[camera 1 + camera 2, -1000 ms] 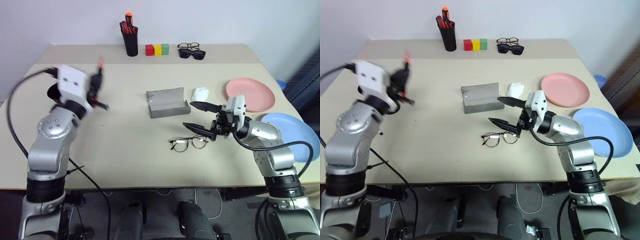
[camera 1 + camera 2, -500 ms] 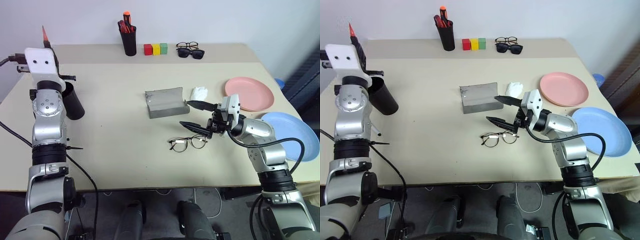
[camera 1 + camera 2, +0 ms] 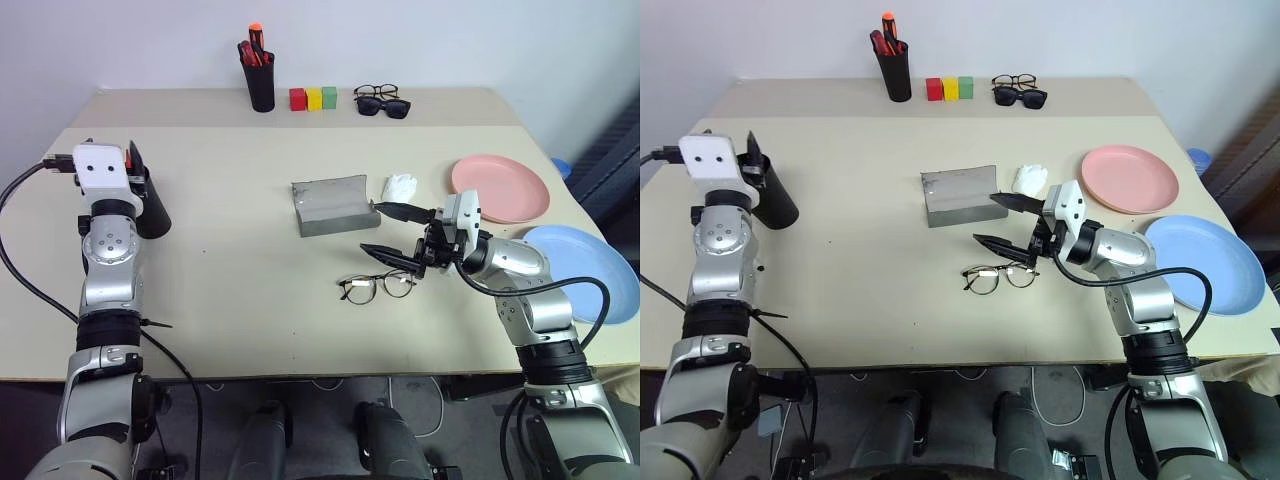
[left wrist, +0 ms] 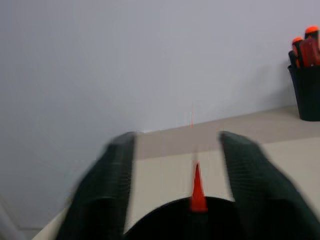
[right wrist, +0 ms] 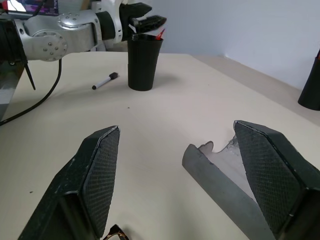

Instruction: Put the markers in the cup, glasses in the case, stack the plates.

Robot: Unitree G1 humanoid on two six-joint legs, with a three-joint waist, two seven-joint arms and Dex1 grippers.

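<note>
On the left side of the bench [image 3: 250, 260] stands the cup [image 3: 150, 208], with the left tool [image 3: 133, 168] poised directly above its rim, fingers apart. A marker [image 4: 198, 192] sits inside the cup, its red tip rising between the open fingers in the left wrist view; it appears released, so one marker is judged delivered. A second marker [image 5: 104, 81] lies flat on the bench just beside the cup and remains to be collected. At centre, the case [image 3: 335, 205] lies open and empty. The glasses [image 3: 378, 287] rest on the bench nearer than the case, outside it. The right tool [image 3: 395, 232] hovers between case and glasses, fingers spread wide and holding nothing. On the right, the pink plate [image 3: 500, 188] and the blue plate [image 3: 585, 270] lie side by side, unstacked. Along the far edge stand a pen holder [image 3: 261, 82], three coloured blocks [image 3: 314, 98] and spare eyewear [image 3: 382, 101]. A white crumpled object [image 3: 400, 186] lies right of the case. Judged overall, the task is at an early stage: one marker, the glasses and the plates remain.
</note>
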